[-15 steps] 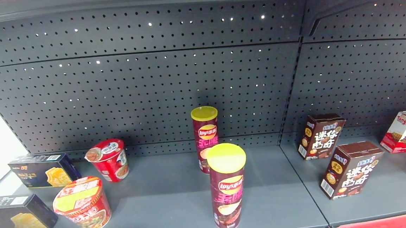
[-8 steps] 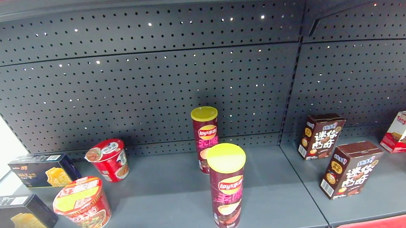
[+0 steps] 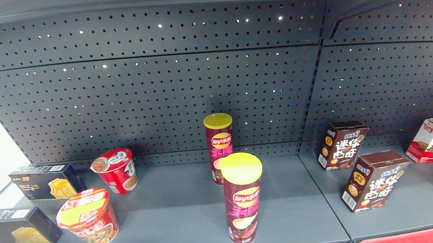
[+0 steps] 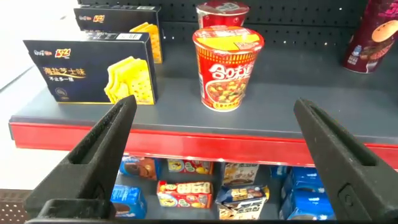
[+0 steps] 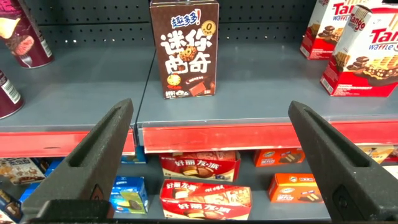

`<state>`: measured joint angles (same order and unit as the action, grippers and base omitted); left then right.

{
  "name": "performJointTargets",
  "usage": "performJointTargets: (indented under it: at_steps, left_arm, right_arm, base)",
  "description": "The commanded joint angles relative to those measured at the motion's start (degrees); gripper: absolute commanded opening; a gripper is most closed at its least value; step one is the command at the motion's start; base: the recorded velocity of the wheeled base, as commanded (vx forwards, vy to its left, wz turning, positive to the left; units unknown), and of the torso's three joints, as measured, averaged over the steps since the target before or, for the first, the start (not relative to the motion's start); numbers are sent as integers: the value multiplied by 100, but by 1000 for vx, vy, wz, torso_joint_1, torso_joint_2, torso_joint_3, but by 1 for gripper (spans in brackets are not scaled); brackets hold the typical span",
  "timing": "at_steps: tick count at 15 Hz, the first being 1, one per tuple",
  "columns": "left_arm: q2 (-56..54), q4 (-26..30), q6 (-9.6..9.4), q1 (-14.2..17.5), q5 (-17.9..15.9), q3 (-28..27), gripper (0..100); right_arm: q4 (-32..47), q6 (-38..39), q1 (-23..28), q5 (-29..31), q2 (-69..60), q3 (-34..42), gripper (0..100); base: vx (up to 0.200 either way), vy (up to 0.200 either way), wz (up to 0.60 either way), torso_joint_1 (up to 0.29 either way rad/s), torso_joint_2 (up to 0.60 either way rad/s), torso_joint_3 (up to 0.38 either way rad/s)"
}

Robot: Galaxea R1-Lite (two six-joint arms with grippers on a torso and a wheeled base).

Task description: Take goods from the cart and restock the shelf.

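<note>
Left jaws, right jaws spread wide, facing shelf [image 3: 177,214].

Nothing on the shelf changed over the last second. On the shelf [image 3: 177,214] the front chip can [image 3: 242,198] and the rear chip can [image 3: 219,144] kept their spots mid-shelf. The front noodle cup [image 3: 88,217] and the rear noodle cup [image 3: 116,171] stayed beside the dark boxes [image 3: 18,227] at the left edge. The brown boxes [image 3: 374,181] toward the right edge did not shift.
</note>
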<state>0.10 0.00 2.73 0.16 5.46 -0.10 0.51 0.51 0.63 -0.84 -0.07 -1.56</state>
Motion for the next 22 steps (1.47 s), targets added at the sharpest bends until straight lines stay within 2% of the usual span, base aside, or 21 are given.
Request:
performJointTargets:
  at_steps: [1,4,5,6,8,10,12,13,14,17,20,22]
  left_arm:
    - [8,0,8,2,-1,1,100]
    - [8,0,-1,2,-1,1,100]
    - [8,0,-1,2,-1,1,100]
    - [8,0,-1,2,-1,1,100]
    - [8,0,-1,2,-1,1,100]
    - [8,0,8,2,-1,-8,100]
    - [8,0,-1,2,-1,1,100]
    - [8,0,-1,2,-1,1,100]
    - [8,0,-1,2,-1,1,100]
    - [8,0,-1,2,-1,1,100]
    - [8,0,-1,2,-1,1,100]
    - [8,0,-1,2,-1,1,100]
  right_arm:
    - [2,2,7,-4,7,-2,100]
    - [10,-130,7,5,7,7,100]
    - [-113,-139,-2,-215,7,-108,100]
    - [151,-130,24,-478,7,-1101,100]
    - [1540,-148,60,-443,341,-1901,100]
    - [1680,-157,-239,-891,851,-2428,100]
    - [1645,-165,-248,-909,1484,-2920,100]
    - [1584,-359,-371,-997,2169,-3535,100]
    - [1540,-552,-758,-1015,2451,-3720,100]
    - [1118,-1176,-1470,-1182,3294,-3834,100]
    - [1021,-1299,-2041,-1243,4244,-4212,100]
    - [538,-1282,-2410,-997,4991,-4247,100]
  base:
    - [0,0,0,0,0,0]
    - [0,0,0,0,0,0]
    - [0,0,0,0,0,0]
    - [0,0,0,0,0,0]
    - [0,0,0,0,0,0]
    - [0,0,0,0,0,0]
    - [0,0,0,0,0,0]
    - [0,0,0,0,0,0]
    - [0,0,0,0,0,0]
    - [0,0,0,0,0,0]
    - [0,0,0,0,0,0]
    - [0,0,0,0,0,0]
